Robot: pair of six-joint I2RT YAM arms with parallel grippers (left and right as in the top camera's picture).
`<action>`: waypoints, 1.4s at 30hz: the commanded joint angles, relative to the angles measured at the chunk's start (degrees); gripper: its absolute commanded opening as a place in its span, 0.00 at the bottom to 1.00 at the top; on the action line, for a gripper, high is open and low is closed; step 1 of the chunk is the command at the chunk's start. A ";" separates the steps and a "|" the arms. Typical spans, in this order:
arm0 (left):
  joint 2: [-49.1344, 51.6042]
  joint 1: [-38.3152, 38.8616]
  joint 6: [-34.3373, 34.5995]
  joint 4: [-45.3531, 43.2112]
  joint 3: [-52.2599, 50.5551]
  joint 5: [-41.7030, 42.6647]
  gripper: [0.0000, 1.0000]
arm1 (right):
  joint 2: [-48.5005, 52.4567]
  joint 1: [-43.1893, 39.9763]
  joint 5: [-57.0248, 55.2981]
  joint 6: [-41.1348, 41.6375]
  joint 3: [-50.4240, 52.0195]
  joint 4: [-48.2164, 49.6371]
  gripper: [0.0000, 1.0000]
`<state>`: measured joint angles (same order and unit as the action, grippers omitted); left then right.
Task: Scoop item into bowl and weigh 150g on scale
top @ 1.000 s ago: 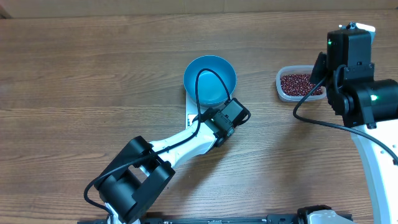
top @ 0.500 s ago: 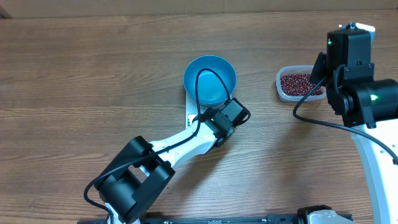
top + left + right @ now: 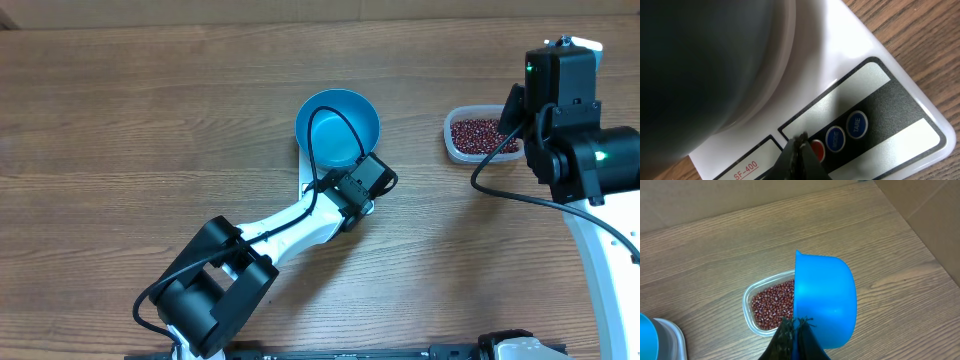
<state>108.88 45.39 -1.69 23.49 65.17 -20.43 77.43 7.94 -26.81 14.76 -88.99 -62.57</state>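
The blue bowl (image 3: 337,128) stands on the white scale (image 3: 304,166); in the left wrist view its underside (image 3: 700,65) looms dark over the scale's top (image 3: 840,60). My left gripper (image 3: 801,142) is shut and empty, its tips on the scale's front panel at the red button (image 3: 817,149). The red-brown beans (image 3: 480,132) lie in a clear tub (image 3: 747,311). My right gripper (image 3: 796,322) is shut on the handle of a small blue scoop (image 3: 825,297), held above the tub's right end with its outer side toward the camera.
Two blue buttons (image 3: 846,131) sit right of the red one on the scale's dark strip. The right arm (image 3: 575,130) covers part of the tub from above. A cardboard wall (image 3: 920,200) rises at the table's far edge.
My left wrist has shifted slightly left, toward the scale's front panel. The right arm and scoop have not moved.
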 commanded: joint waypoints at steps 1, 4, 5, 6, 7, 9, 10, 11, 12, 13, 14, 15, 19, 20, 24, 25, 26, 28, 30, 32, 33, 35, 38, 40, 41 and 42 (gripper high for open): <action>1.38 -0.35 0.15 0.02 -0.70 0.79 0.04 | 0.07 -0.09 -0.11 0.17 -1.29 0.55 0.04; 1.38 -0.35 0.17 -0.20 -0.70 0.98 0.04 | 0.07 -0.09 -0.11 0.17 -1.29 0.70 0.04; 1.38 -0.33 0.17 -0.31 -0.70 1.09 0.04 | 0.07 -0.09 -0.11 0.15 -1.29 0.79 0.04; 1.38 -0.31 0.17 -0.39 -0.70 1.33 0.04 | 0.07 -0.09 -0.11 0.15 -1.29 0.87 0.04; 1.38 -0.31 0.15 -0.44 -0.70 1.86 0.04 | 0.07 -0.09 -0.11 0.13 -1.29 0.98 0.04; 1.38 -0.31 0.17 -0.42 -0.70 2.05 0.04 | 0.07 -0.09 -0.11 0.11 -1.29 1.18 0.04; 1.38 -0.31 0.17 -0.39 -0.70 2.08 0.04 | 0.07 -0.09 -0.11 0.11 -1.29 1.22 0.04; 1.38 -0.31 0.17 -0.39 -0.70 2.08 0.04 | 0.07 -0.09 -0.11 -0.02 -1.29 1.22 0.04; 1.38 -0.31 0.17 -0.39 -0.70 2.08 0.04 | 0.07 -0.09 -0.11 -0.07 -1.29 1.22 0.04; 1.38 -0.31 0.17 -0.39 -0.70 2.08 0.04 | 0.07 -0.09 -0.11 -0.07 -1.29 1.25 0.04; 1.38 -0.31 0.17 -0.37 -0.70 2.14 0.04 | 0.07 -0.09 -0.11 -0.07 -1.29 1.22 0.04; 1.38 -0.31 0.15 -0.24 -0.70 2.45 0.04 | 0.07 -0.09 -0.11 -0.07 -1.29 1.22 0.04; 1.38 -0.33 0.15 0.22 -0.70 3.52 0.04 | 0.07 -0.09 -0.11 -0.07 -1.29 1.20 0.04; 1.38 -0.31 0.13 0.24 -0.70 3.52 0.04 | 0.07 -0.09 -0.11 -0.04 -1.29 1.20 0.04; 1.38 -0.31 -0.07 0.31 -0.70 3.54 0.04 | 0.07 -0.09 -0.09 -0.04 -1.29 1.18 0.04; 1.38 -0.31 -0.04 0.31 -0.70 3.54 0.04 | 0.07 -0.09 -0.09 -0.04 -1.29 1.18 0.04; 1.38 -0.31 -0.04 0.28 -0.70 3.54 0.04 | 0.07 -0.09 -0.09 -0.04 -1.29 1.18 0.04; 1.38 -0.28 -0.04 0.39 -0.70 3.61 0.04 | 0.07 -0.09 -0.11 -0.04 -1.29 1.18 0.04; 1.38 -0.13 -0.11 0.70 -0.70 3.78 0.04 | 0.07 -0.09 -0.09 -0.04 -1.29 1.20 0.04; 1.38 0.17 -0.98 0.90 -0.70 3.82 0.04 | 0.07 -0.09 -0.11 -0.04 -1.29 1.20 0.04; 1.38 0.39 -1.44 0.92 -0.70 3.80 0.04 | 0.07 -0.09 -0.09 -0.04 -1.29 1.20 0.04; 1.38 0.57 -1.75 0.92 -0.70 3.76 0.04 | 0.07 -0.09 -0.09 -0.04 -1.29 1.20 0.04; 1.38 0.55 -1.75 0.90 -0.70 3.87 0.04 | 0.07 -0.09 -0.09 -0.04 -1.29 1.20 0.04; 1.38 0.55 -1.77 0.90 -0.70 3.96 0.04 | 0.07 -0.09 -0.09 -0.04 -1.29 1.20 0.04; 1.38 0.55 -1.84 0.90 -0.70 3.96 0.04 | 0.07 -0.09 -0.09 -0.04 -1.29 1.20 0.04; 1.38 0.55 -2.08 0.90 -0.70 4.00 0.05 | 0.07 -0.09 -0.09 -0.04 -1.29 1.20 0.04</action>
<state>108.88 45.65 -2.15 23.79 65.19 -19.05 77.43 7.94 -26.79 14.76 -88.99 -61.69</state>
